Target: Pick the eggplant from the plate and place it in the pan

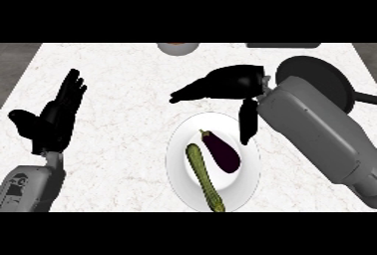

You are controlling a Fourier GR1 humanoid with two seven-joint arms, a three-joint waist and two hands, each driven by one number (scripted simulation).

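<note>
Eggplant [221,151] and zucchini [205,178] on plate [177,164]

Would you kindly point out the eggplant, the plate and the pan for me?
eggplant [222,152]: head view, middle of its purple body.
plate [171,160]: head view, its bare left rim.
pan [324,68]: head view, its dark inner surface.

White marbled counter [125,149] fills the view, grey floor [13,57] alongside.

Apparently no readable text anywhere.
</note>
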